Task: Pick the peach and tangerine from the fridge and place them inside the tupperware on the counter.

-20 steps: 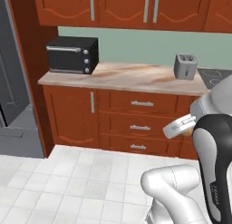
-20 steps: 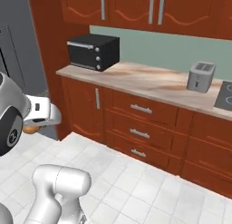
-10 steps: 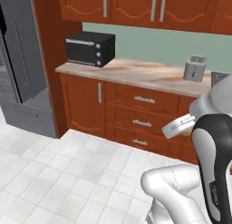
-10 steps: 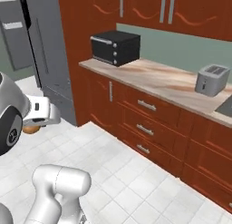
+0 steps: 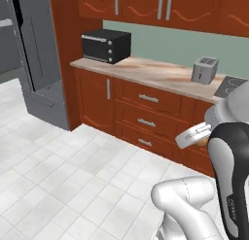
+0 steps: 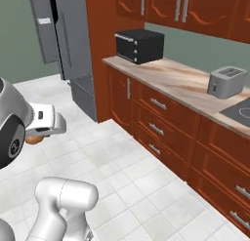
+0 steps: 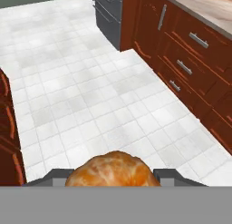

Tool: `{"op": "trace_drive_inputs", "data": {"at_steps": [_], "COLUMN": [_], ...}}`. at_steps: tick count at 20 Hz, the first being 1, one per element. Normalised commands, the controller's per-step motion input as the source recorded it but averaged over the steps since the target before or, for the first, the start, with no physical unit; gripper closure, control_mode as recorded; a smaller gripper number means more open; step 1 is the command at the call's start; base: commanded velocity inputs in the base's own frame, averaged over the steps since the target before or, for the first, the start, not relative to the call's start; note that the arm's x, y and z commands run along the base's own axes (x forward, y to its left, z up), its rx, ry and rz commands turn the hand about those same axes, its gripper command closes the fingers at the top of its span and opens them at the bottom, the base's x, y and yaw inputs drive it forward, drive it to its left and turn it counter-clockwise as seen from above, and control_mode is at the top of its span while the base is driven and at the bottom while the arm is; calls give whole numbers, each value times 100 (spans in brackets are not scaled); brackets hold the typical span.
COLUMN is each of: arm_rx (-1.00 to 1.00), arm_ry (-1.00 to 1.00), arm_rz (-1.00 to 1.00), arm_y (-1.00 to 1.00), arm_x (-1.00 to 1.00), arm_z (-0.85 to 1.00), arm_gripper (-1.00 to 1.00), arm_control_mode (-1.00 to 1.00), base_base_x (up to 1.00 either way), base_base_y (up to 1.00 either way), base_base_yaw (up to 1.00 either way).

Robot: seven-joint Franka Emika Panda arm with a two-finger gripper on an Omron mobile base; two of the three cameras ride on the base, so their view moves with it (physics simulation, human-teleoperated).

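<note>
Claw (image 7: 113, 180) clamped on the tangerine (image 7: 112, 170), carried between the fingertips (image 7: 58, 176) high over white floor tiles (image 7: 90, 96). Fridge (image 7: 108, 10) far ahead past the fruit, counter (image 7: 208, 5) ahead to the right above red-brown drawers (image 7: 190, 60). Orange sliver of fruit (image 6: 33, 139) tucked under the hand.

Orange tangerine (image 7: 112, 170) clamped in end effector (image 7: 112, 175).

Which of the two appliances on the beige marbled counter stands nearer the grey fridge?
The black boxy microwave at the counter's fridge end; the silver toaster sits beside the cooktop.
</note>
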Motion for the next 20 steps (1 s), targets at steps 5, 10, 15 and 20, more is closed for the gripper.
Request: {"op": "trace_drive_inputs", "data": {"at_steps": [5,10,15,20], "arm_rx": [0,0,0,0], "arm_ry": [0,0,0,0], "arm_rz": [0,0,0,0], "arm_y": [0,0,0,0], "arm_x": [0,0,0,0], "arm_z": [0,0,0,0], "arm_gripper": [100,100,100,100], "arm_control_mode": [100,100,100,100], "base_base_x": [-45,-43,-34,-22], "base_base_y": [-7,-4,-22,-29], "base_base_yaw": [39,45,47,50]}}
